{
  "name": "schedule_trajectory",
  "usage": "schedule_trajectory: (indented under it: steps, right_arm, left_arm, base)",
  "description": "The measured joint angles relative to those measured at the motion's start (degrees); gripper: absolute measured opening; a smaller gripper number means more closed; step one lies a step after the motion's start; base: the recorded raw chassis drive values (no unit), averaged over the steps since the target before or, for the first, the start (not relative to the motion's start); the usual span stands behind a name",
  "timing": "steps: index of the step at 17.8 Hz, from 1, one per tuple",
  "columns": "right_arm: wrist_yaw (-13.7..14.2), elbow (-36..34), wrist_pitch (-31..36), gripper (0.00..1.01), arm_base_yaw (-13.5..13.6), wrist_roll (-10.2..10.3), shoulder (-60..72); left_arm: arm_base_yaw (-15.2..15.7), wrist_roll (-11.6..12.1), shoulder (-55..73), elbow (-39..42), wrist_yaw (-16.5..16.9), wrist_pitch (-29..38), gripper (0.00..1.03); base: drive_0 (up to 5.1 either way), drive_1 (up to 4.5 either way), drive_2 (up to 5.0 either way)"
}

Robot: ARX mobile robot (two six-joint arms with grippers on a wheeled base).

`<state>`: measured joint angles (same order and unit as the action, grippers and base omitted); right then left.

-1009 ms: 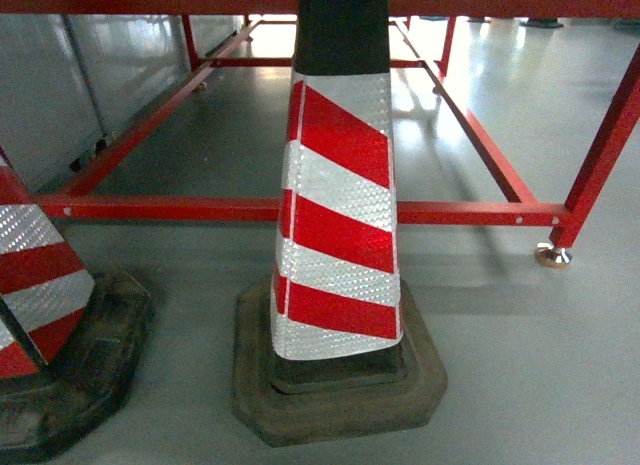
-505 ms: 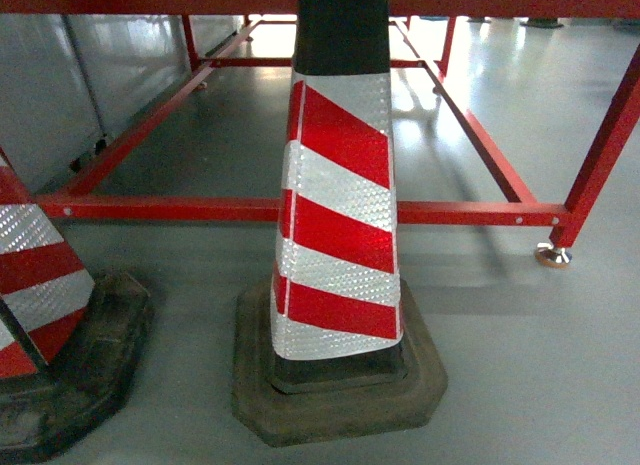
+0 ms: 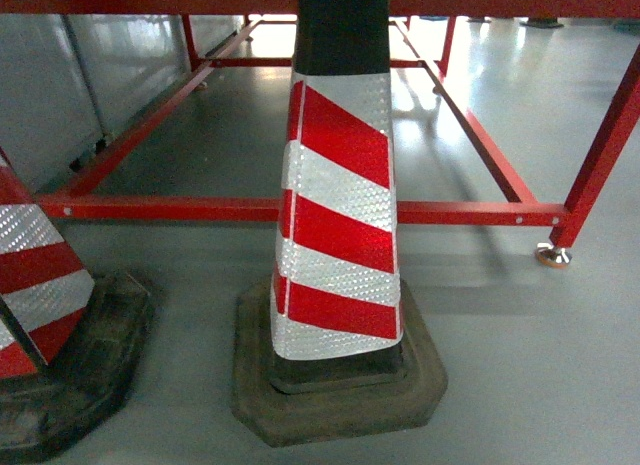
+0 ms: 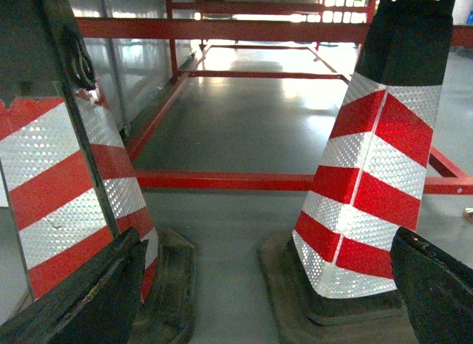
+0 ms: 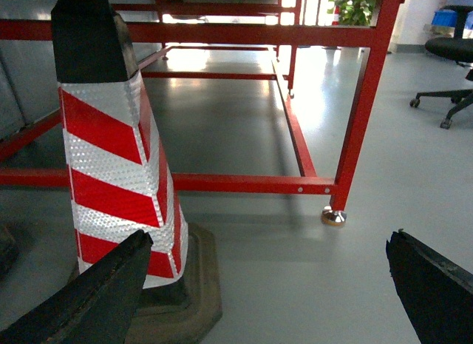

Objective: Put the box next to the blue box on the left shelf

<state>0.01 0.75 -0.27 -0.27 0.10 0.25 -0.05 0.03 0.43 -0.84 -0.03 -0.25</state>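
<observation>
Closest to me were the robot's own fingers. In the left wrist view the left gripper (image 4: 266, 299) showed two dark fingers (image 4: 81, 299) poking up from the bottom corners, spread wide with nothing between them. Same deal with the right gripper (image 5: 259, 292): fingers (image 5: 89, 292) set wide apart, empty, hanging low over the grey floor (image 3: 520, 365).

Just past them stood a red-and-white striped traffic cone (image 3: 338, 215) on a chunky rubber base, dead center of the head view, with a second cone (image 3: 30, 285) off to the left. Behind the cones ran the red tubular frame (image 3: 470, 213) of a rack, its low rail crossing the floor and one leg ending in a metal foot (image 3: 552, 254). Far back on the right, an office chair (image 5: 451, 55) and a plant.

Thing is, the box wasn't in any view, and neither was the left shelf's roller surface or the other blue box. So I couldn't say where the box sat relative to the fingers, only that neither gripper had it.

My guess is this step was about finding and reaching the box. To do it well, I'd bring the head camera up off the floor, steer the base clear of both cones, and keep the fingers wide until the crate's rim was in sight.
</observation>
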Motion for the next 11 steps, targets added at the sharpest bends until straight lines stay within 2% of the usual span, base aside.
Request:
schedule_trajectory:
  steps: [11]
  right_arm:
    - [0.0,0.0,-0.1,0.98,0.0,0.0,0.0]
  left_arm:
    - [0.0,0.1,0.0,0.0,0.0,0.0,0.98]
  base:
    - [0.0,0.00,0.0]
